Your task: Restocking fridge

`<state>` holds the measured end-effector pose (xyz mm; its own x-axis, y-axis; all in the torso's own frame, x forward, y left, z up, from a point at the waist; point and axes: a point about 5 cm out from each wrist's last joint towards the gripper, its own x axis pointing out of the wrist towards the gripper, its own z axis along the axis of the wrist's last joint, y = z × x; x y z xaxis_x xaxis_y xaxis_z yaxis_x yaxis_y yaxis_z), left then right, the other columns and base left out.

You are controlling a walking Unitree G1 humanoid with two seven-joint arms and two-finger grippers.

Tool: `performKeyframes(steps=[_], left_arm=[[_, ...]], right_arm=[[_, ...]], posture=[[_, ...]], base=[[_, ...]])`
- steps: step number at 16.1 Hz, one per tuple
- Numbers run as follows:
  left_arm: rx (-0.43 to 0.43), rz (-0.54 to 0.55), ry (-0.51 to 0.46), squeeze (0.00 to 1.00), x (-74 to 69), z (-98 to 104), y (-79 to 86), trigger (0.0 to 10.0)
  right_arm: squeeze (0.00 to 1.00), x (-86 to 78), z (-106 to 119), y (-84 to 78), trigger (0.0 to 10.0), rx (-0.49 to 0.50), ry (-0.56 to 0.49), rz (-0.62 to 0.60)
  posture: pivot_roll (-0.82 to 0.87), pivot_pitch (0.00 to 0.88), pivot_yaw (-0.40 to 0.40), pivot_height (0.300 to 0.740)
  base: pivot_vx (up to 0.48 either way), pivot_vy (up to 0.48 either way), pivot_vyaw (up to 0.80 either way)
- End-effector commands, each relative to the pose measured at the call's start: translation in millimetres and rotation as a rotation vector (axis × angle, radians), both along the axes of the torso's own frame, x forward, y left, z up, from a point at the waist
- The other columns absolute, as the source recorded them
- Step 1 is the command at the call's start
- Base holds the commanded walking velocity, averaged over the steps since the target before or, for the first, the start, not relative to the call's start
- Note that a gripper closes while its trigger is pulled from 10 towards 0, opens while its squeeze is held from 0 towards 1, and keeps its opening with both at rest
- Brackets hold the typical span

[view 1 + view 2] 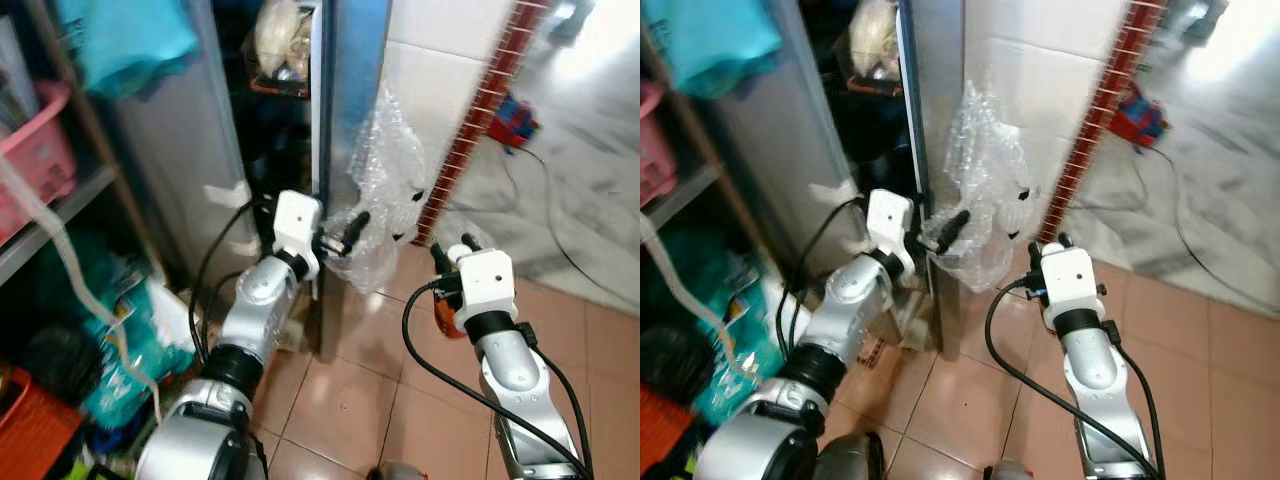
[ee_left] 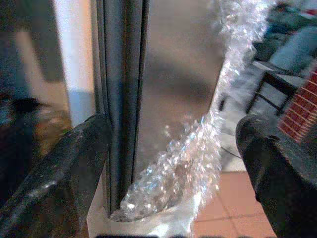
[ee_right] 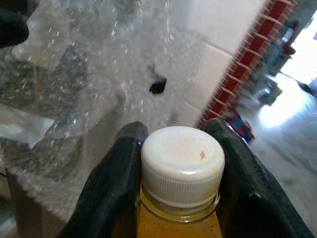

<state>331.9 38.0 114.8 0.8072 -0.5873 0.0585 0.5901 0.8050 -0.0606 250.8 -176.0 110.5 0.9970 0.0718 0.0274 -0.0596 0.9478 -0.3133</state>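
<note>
Shiny grey metal fridge door point(image 2: 178, 89), crinkly clear bubble wrap point(image 1: 385, 190), smooth white plastic bottle cap point(image 3: 182, 163), glossy floor tiles point(image 1: 350, 400).

No legible text, label, brand, number or sign anywhere. Bottle point(image 3: 181, 198) in the right wrist view: plain white cap point(image 3: 182, 161), no print visible. Teal packet point(image 1: 135, 330) on the lower shelf carries what may be printing, too blurred to read. Cardboard by the fridge base point(image 1: 872, 350) shows faint marks, unreadable.
</note>
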Motion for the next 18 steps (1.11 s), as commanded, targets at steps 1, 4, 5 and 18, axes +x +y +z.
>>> performKeyframes(steps=[1, 4, 5, 18], left_arm=[[0.030, -0.045, 0.014, 0.00, -5.3, -5, -9.2, 10.0], [0.026, -0.058, 0.018, 0.00, -7.1, -5, -10.3, 10.0], [0.029, -0.068, 0.016, 0.00, -8.6, -6, -12.0, 10.0], [0.074, -0.132, 0.006, 0.00, -18.7, -11, -20.8, 10.0]], right_arm=[[0.00, -1.1, 1, -4.2, 10.0, -0.015, -0.010, -0.022], [0.00, -4.4, 0, -10.5, 10.0, -0.038, -0.010, -0.072], [0.00, -4.8, -1, -11.3, 10.0, -0.037, -0.003, -0.087], [0.00, -14.4, -11, -12.4, 10.0, -0.011, 0.061, -0.133]], posture=[[-0.11, 0.053, 0.014, 0.740], [-0.11, 0.049, 0.017, 0.740], [-0.11, 0.047, 0.020, 0.740], [-0.11, 0.048, 0.033, 0.740]], base=[[0.000, 0.000, -0.80], [0.086, 0.000, -0.60], [0.259, 0.000, 0.00], [0.297, 0.000, -0.49]])
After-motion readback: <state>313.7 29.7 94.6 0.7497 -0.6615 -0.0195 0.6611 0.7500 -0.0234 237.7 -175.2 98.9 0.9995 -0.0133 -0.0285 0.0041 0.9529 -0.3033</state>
